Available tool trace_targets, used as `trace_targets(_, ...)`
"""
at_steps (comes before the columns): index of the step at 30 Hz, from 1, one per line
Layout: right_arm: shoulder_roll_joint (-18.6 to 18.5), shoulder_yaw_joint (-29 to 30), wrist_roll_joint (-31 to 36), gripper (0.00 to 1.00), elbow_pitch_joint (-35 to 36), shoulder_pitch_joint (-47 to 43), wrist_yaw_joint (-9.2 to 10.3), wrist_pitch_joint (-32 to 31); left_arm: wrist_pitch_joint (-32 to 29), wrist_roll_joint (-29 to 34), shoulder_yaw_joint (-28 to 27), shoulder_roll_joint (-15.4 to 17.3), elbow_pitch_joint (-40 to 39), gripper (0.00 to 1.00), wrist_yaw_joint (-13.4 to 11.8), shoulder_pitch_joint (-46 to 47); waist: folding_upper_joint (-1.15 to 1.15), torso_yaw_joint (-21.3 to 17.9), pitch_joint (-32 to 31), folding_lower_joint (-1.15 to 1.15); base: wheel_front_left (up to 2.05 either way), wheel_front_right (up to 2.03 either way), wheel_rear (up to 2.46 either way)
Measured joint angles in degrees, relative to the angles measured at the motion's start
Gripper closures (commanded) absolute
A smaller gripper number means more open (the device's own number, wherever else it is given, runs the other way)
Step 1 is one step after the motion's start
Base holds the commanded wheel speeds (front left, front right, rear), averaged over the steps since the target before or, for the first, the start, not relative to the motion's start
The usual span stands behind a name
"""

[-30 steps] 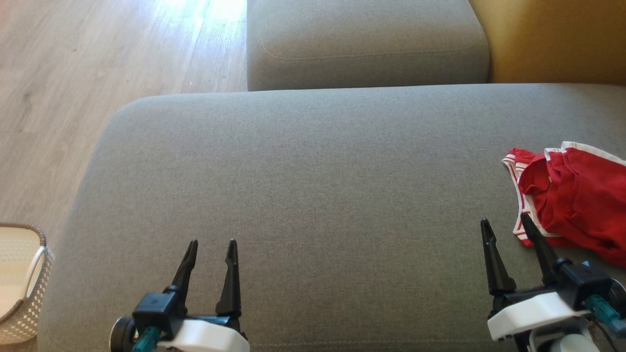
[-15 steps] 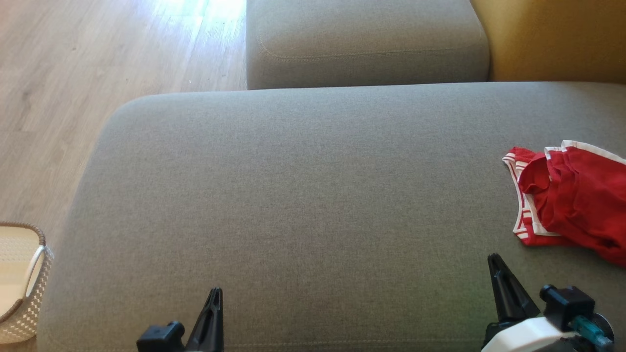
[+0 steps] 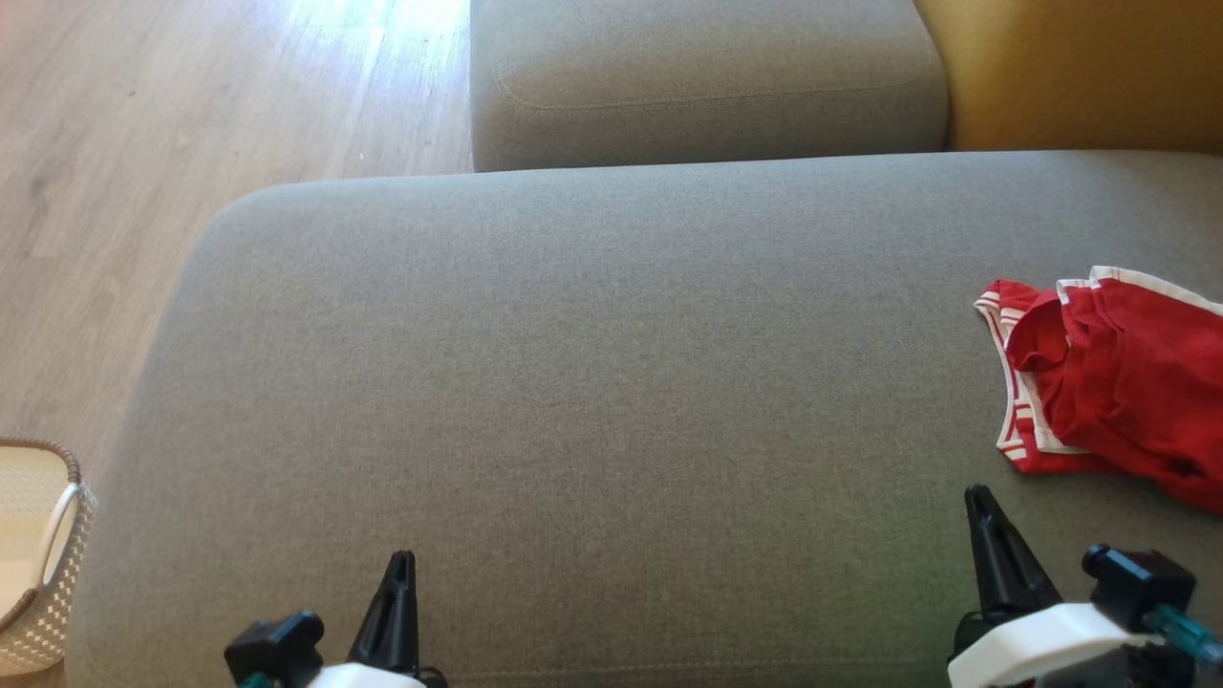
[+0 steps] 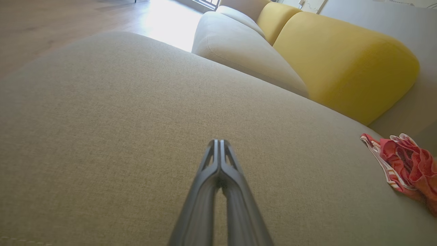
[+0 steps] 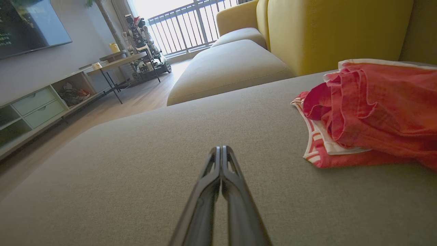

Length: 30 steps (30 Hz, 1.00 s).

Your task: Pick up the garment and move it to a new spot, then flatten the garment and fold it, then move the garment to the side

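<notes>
Garment: red, white trim and a striped band, crumpled at the right edge of the grey seat, partly cut off by the head view's right border. It lies free of both pincers. Right pincer: low at the right of the head view, fingers pressed together to one dark point, tip aimed up the view. It is near the garment's near-left corner but apart from it, with a strip of bare seat between. The right wrist view agrees: the two fingers meet along their length over seat fabric, and the garment is heaped ahead and to the right with the striped band at the bottom of the pile. Left pincer: low at the left of the head view, also closed to one point and holding nothing, well apart from the garment. In the left wrist view its fingers are together and the garment sits small at the far right edge. Beyond the seat are a second grey cushion and, to its right, a yellow backrest. Wood floor on the left, where a pale woven basket stands beside the seat's near-left corner. The right wrist view also takes in a TV, a low shelf unit and a railing in strong daylight.
</notes>
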State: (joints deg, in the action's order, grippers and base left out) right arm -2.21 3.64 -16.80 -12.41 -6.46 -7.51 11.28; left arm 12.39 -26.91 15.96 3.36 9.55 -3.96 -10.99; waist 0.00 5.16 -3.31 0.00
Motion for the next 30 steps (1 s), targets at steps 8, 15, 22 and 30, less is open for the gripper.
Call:
trace_targets(8,0.00,0.22,-4.89,1.00,-0.11,0.27,0.00,-1.09,-0.78,-4.47,-0.53,0.05,0.41,1.00,0.51,0.98,0.00,-0.34,0.22,0.00,0.00,0.00,0.00)
trace_targets(15,0.00,0.49,-9.72,1.00,-0.38,0.96,0.00,-2.24,-1.80,-9.00,-1.88,0.24,1.01,1.00,1.32,1.57,0.00,-0.67,0.45,0.00,0.00,0.00,0.00)
trace_targets(22,0.00,0.79,-14.56,1.00,-0.65,1.54,0.00,-3.42,-2.81,-13.49,-2.56,0.30,1.22,1.00,2.02,2.59,0.00,-1.01,0.68,0.00,0.00,0.00,0.00)
trace_targets(30,0.00,1.20,-20.16,1.00,-0.90,2.47,0.00,-4.72,-3.81,-18.45,-3.93,0.37,1.67,1.00,3.02,3.44,0.00,-1.39,0.94,0.00,0.00,0.00,0.00)
